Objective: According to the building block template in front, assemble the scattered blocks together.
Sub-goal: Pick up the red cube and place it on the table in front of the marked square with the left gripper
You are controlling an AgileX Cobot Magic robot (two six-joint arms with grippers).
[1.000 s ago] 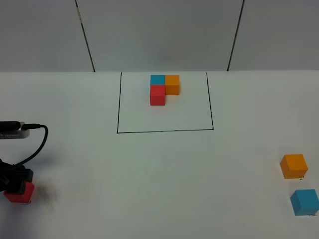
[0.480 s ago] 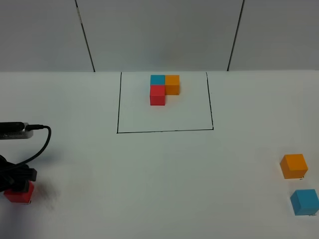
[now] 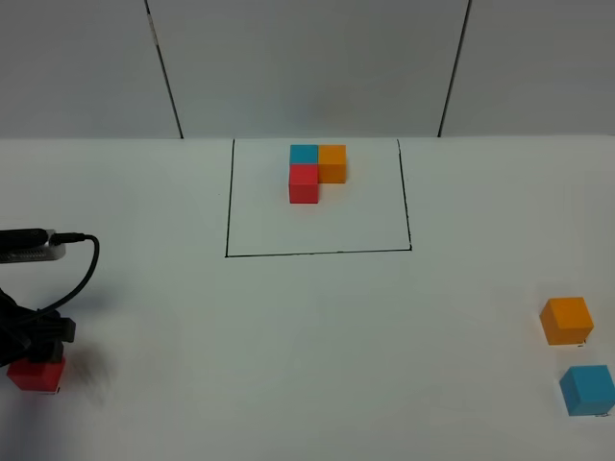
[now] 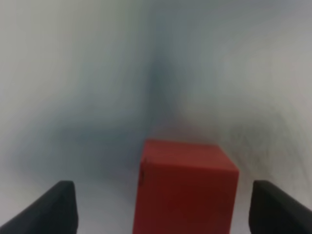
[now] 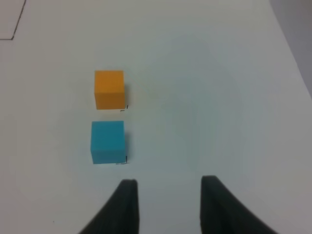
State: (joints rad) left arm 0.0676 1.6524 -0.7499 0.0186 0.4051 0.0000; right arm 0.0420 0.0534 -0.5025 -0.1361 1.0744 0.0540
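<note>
**Exterior high view.** We locate the building block template (image 3: 317,172) at 12 o'clock on the white tabletop (image 3: 307,336), inside a black outline (image 3: 228,211). In the template, the orange cube sits at 3 o'clock of the blue cube and the red cube at 6 o'clock of it, and all three touch. The red block (image 3: 38,375) rests on the tabletop at 8 o'clock, near the edge of the view. The left gripper (image 3: 36,357) stands directly over it, with a black cable (image 3: 85,269) looping above. The orange block (image 3: 566,320) and the blue block (image 3: 587,389) lie at 4 o'clock, close together but not touching, with the blue one at 6 o'clock of the orange. The right gripper is outside this view.

**Left wrist view.** We see the left gripper (image 4: 165,214) released. Its two dark fingers (image 4: 53,209) are spread wide on either side of the red block (image 4: 185,190), with bare tabletop showing on both sides. Nothing is grasped.

**Right wrist view.** The right gripper (image 5: 168,204) is clenched and holds nothing. The blue block (image 5: 107,141) lies just ahead of its fingers (image 5: 124,209) and off to one side, with the orange block (image 5: 109,89) beyond it. Both rest flat on the tabletop with a narrow gap between them.
</note>
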